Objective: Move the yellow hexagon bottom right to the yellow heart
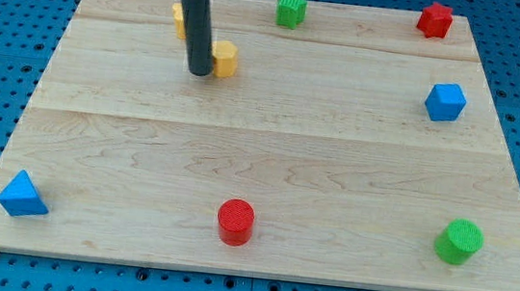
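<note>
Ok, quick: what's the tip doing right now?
My tip: no gripper, holds nothing; down on the board, touching the left side of one yellow block, another yellow block behind the rod.

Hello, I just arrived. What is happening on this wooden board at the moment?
My tip rests just left of the yellow hexagon, in the board's upper left. The yellow heart sits behind the rod, mostly hidden, up and left of the hexagon. The other blocks stand apart near the edges, untouched.

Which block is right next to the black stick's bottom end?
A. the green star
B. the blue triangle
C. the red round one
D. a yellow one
D. My tip sits just to the view's left of a yellow block, close enough to seem touching, while all the other choices lie far off across the board.
</note>
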Action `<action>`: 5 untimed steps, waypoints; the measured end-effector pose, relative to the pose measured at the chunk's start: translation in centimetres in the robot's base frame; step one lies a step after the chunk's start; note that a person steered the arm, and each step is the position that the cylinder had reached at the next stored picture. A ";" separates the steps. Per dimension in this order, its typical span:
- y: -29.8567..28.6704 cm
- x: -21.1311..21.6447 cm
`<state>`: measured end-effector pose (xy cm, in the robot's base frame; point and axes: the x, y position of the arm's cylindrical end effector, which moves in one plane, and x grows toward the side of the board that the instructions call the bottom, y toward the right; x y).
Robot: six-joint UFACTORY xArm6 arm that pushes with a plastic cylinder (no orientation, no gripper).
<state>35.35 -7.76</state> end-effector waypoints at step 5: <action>16.0 3.1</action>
